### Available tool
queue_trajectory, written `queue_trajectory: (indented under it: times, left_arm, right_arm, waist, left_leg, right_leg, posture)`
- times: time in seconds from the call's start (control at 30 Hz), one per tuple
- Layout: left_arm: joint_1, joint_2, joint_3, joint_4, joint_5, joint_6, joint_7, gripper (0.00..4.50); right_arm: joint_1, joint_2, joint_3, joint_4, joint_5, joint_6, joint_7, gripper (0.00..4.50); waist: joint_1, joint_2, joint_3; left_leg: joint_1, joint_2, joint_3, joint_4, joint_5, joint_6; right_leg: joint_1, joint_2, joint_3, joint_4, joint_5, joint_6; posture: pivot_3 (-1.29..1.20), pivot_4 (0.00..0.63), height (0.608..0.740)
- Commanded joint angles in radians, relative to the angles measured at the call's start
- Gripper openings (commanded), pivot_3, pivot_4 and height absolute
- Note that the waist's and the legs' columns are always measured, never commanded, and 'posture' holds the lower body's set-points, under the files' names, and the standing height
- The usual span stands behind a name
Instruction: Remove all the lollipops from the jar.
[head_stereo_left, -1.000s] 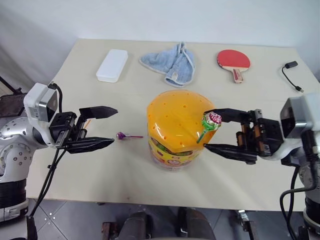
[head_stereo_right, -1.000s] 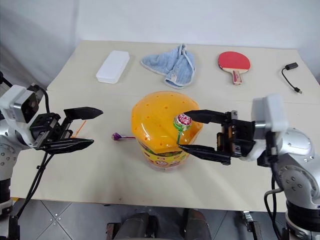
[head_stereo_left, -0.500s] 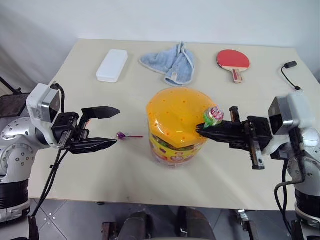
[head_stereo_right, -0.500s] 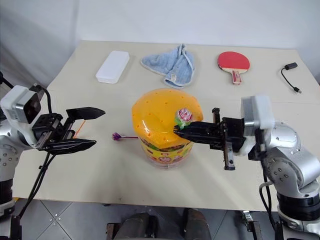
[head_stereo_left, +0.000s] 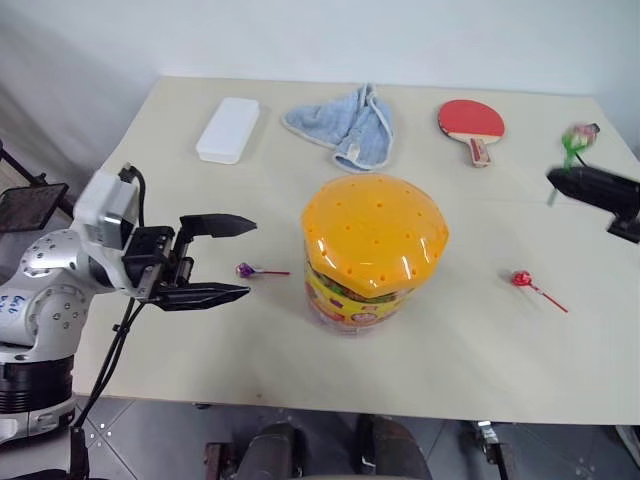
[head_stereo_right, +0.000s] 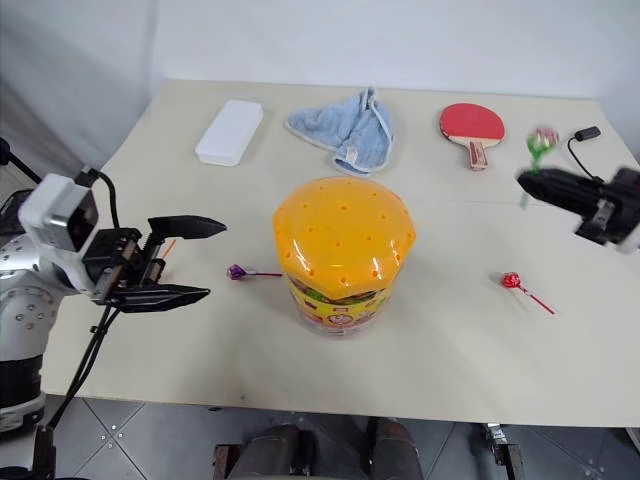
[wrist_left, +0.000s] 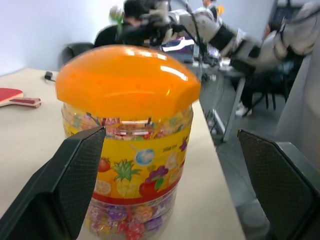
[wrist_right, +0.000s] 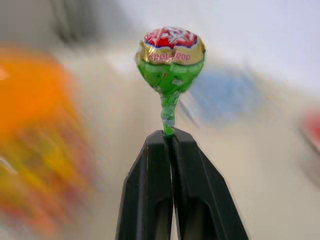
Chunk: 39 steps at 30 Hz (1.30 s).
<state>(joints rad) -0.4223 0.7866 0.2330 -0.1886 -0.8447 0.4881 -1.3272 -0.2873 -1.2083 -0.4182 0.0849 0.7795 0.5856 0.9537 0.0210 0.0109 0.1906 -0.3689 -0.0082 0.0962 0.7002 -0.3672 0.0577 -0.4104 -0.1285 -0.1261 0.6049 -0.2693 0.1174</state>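
A green-wrapped lollipop with a red and gold top (wrist_right: 170, 57) is pinched at its stick between the pressed-together black fingers of the right hand (wrist_right: 169, 137); its long axis runs on from the fingertips, head outermost and uppermost. In the head views this hand (head_stereo_right: 527, 181) is seen over the right part of the beige worktop (head_stereo_left: 440, 350), near the right edge, with the lollipop's head raised above it.

The large clear plastic jar with a fruit-printed label and a holed orange domed lid (head_stereo_left: 374, 250) stands upright at the middle of the worktop. A purple lollipop (head_stereo_left: 246, 270) lies flat just to the jar's left, head to the left and stick pointing toward the jar. A red lollipop (head_stereo_left: 521, 280) lies flat well to the jar's right, stick slanting toward the near right.

The left hand (head_stereo_left: 240, 260) is held level left of the jar, fingers spread wide and pointing at it, holding nothing.

Along the far edge lie a white rectangular box (head_stereo_left: 228, 129), a crumpled blue cloth (head_stereo_left: 345, 122), a red table-tennis bat (head_stereo_left: 471, 122) and a black cable (head_stereo_right: 582, 140). Bare worktop lies in front of the jar and between it and the red lollipop.
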Motion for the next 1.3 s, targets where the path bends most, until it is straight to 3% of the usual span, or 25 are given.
queue_trajectory:
  times: [0.03,0.23,0.43,0.53,0.7,0.9,1.03,1.13,1.3]
  left_arm:
    - [0.008,-0.001,-0.011,-0.040,0.027,-0.050,-0.024,4.50]
    - [0.052,-0.006,-0.019,-0.068,0.033,-0.065,-0.013,4.50]
    - [0.082,0.016,0.003,-0.097,0.019,-0.052,0.006,4.50]
    - [0.094,0.025,0.021,-0.106,0.012,-0.046,0.017,4.50]
    - [0.105,0.032,0.049,-0.105,0.004,-0.037,0.036,4.50]
    - [0.176,0.068,0.077,-0.032,0.083,-0.053,0.074,4.50]
    - [0.178,0.049,0.105,0.071,0.176,-0.143,0.149,4.50]
    - [0.174,0.014,0.129,0.139,0.248,-0.226,0.239,4.50]
    - [0.255,-0.041,0.152,0.088,0.310,-0.293,0.348,4.50]
  right_arm:
    - [0.029,-0.056,0.073,0.120,-0.213,-0.064,-0.033,0.01]
    - [0.088,-0.073,0.241,0.209,-0.448,-0.079,-0.050,0.01]
    - [0.074,-0.036,0.296,0.294,-0.547,-0.122,-0.050,0.01]
    - [0.077,-0.028,0.285,0.348,-0.562,-0.149,-0.034,0.68]
    - [0.107,-0.024,0.223,0.373,-0.539,-0.230,0.027,2.40]
    - [0.165,0.050,0.005,0.316,-0.385,-0.509,0.221,4.47]
    - [0.138,0.137,-0.085,0.200,-0.267,-0.567,0.280,4.47]
    - [0.143,0.223,-0.066,0.038,-0.225,-0.532,0.232,4.47]
    - [0.192,0.382,0.034,-0.194,-0.274,-0.595,0.149,4.47]
  waist:
    - [-0.004,0.000,0.000]
    - [-0.020,0.003,0.000]
    - [-0.020,0.004,0.000]
    - [-0.019,0.004,0.000]
    - [-0.020,0.004,0.000]
    - [-0.021,0.004,0.000]
    - [-0.021,0.004,0.000]
    - [-0.021,0.004,0.000]
    - [-0.016,0.003,0.000]
  left_leg:
    - [0.000,0.000,0.000,0.000,0.000,0.000]
    - [0.000,0.002,0.000,0.000,0.000,-0.001]
    - [0.000,0.002,-0.001,0.000,0.000,-0.001]
    - [0.000,0.002,-0.002,0.001,0.000,-0.001]
    - [0.000,0.002,-0.002,0.001,0.000,-0.001]
    - [0.001,0.002,-0.001,0.000,0.000,-0.001]
    - [0.001,0.002,-0.002,0.000,0.000,-0.001]
    - [0.002,0.002,-0.002,0.000,0.000,-0.002]
    - [0.000,0.002,-0.004,0.000,0.000,-0.002]
  right_leg:
    - [0.000,0.000,-0.001,0.000,0.000,0.000]
    - [0.000,0.001,-0.002,0.001,0.000,0.000]
    - [0.000,0.000,-0.002,0.000,0.000,0.000]
    - [0.000,0.000,-0.002,0.000,0.000,0.000]
    - [0.000,0.001,-0.003,0.000,0.000,0.000]
    - [0.001,0.002,-0.003,-0.001,0.000,0.000]
    - [0.001,0.002,-0.003,0.000,0.000,0.000]
    - [0.002,0.001,-0.003,0.000,0.000,0.000]
    - [0.001,-0.002,-0.003,0.000,0.000,0.000]
  posture:
    - [0.00,0.150,0.740]
    - [0.00,0.150,0.740]
    - [0.00,0.150,0.740]
    - [0.00,0.150,0.740]
    - [0.00,0.150,0.740]
    - [0.00,0.150,0.740]
    - [0.00,0.150,0.740]
    - [0.00,0.150,0.740]
    - [0.00,0.150,0.740]
